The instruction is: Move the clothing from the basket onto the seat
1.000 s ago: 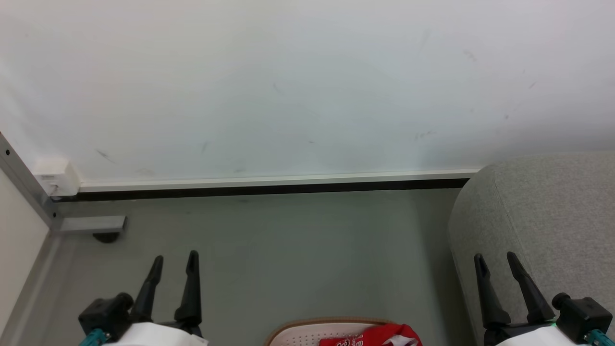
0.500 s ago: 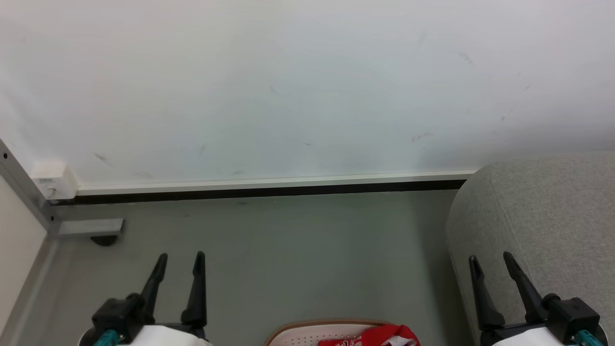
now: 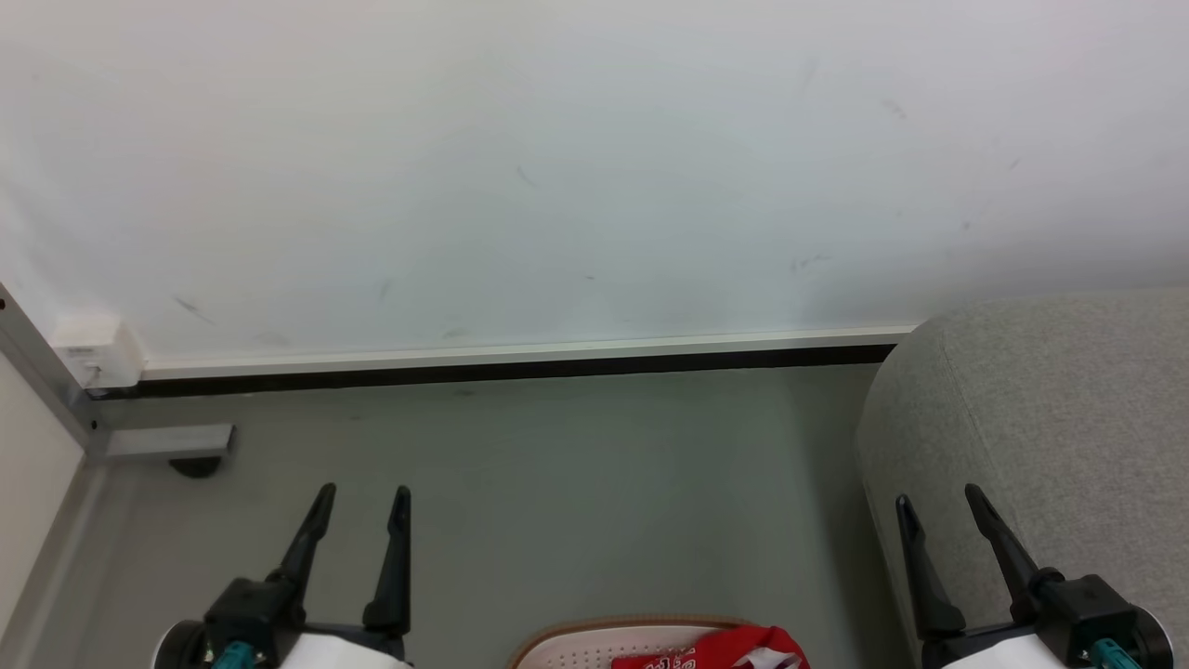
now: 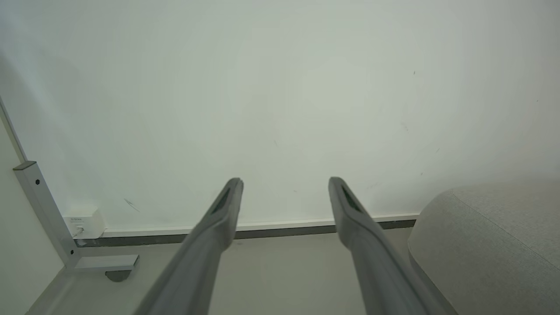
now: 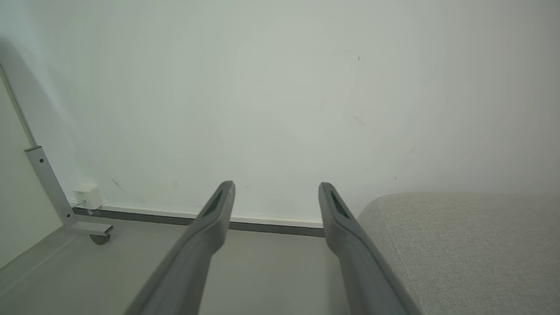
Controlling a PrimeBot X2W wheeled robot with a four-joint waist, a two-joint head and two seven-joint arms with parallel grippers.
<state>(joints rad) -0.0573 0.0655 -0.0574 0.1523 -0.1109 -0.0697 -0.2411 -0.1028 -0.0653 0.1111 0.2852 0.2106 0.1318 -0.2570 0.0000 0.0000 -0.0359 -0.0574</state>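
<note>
**Ana:** What is different from a second ago?

**Ben:** In the head view both pincers have slid toward the middle. The left gripper (image 3: 364,490) at the lower left is a bit more to the right. The right gripper (image 3: 936,495) at the lower right is a bit more to the left. The whole picture has slid a little left too, so the camera moved as well.

**Ana:** Are they holding anything?

**Ben:** No. Both are spread wide, with nothing between the fingers.

**Ana:** Where are the clothes?

**Ben:** The clothing (image 3: 734,648) is red and sits in the basket (image 3: 632,620), at the bottom middle, between the two pincers. The seat (image 3: 1050,418) is the big grey thing on the right.

**Ana:** So how is the job going?

**Ben:** I think it is only starting. No clothes lie on the part of the seat we see. The arms seem to be closing in on the basket, and they need to go down to grab.

**Ana:** Do the wrist views help?

**Ben:** They look at the white wall (image 4: 280,87), the floor (image 5: 262,271) and the seat. The right wrist view gives a wide look at the seat's flat top, and a little wheel (image 5: 99,239) at its lower left. For the basket, use the head view.
</note>
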